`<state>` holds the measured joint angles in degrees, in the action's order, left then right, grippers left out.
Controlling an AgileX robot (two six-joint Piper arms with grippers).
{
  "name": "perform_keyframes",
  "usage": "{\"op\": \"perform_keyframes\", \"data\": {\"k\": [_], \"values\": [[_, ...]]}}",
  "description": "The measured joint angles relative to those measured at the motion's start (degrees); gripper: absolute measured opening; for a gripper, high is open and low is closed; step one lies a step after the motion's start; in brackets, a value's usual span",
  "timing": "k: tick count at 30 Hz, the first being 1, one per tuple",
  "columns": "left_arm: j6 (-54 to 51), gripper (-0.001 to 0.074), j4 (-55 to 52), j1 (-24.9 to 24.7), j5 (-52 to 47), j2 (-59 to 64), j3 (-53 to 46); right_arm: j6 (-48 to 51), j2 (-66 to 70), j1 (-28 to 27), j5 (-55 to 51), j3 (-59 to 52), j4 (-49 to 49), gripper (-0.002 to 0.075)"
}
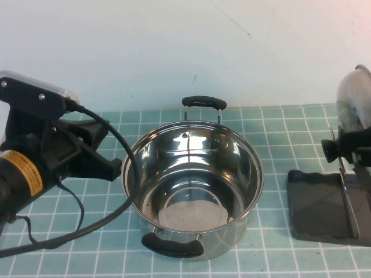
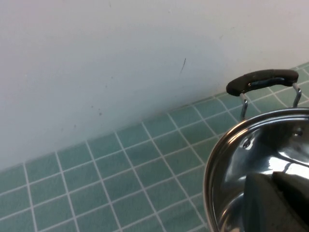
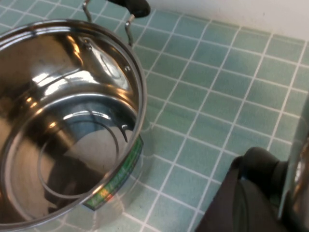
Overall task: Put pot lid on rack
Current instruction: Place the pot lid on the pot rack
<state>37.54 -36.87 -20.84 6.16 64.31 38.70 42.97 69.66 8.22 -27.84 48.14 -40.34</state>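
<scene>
Pot lid (image 1: 351, 104) stands on edge above the rack (image 1: 324, 211), black knob toward the pot (image 1: 194, 191) — my right gripper (image 1: 362, 145) beside it, grip unclear. My left gripper (image 1: 107, 165) waits left of the pot — grip unclear too.

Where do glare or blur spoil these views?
High view: bright reflections inside the pot; left gripper sharp, lid cut off at the rack. Left wrist view: dark blurred shape near the lens. Right wrist view: streaky glare on the pot, blurred knob; right gripper dark at the bottom.
</scene>
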Motion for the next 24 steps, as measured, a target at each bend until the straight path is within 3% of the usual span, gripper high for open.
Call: {"op": "perform_keyframes", "data": {"k": [7,15,24], "values": [[0.1,-0.0001,0.0,0.0,-3.8,0.0,0.0,0.0,1.6,0.0,0.2,0.0,0.0,0.0132],[0.0,-0.0001,0.0,0.0,-6.9,0.0,0.0,0.0,1.6,0.0,0.7,0.0,0.0,0.0316],[-0.8,-0.0001,-0.1,0.0,-12.1,-0.9,0.0,0.0,-1.8,0.0,-0.8,0.0,0.0,0.0339]]}}
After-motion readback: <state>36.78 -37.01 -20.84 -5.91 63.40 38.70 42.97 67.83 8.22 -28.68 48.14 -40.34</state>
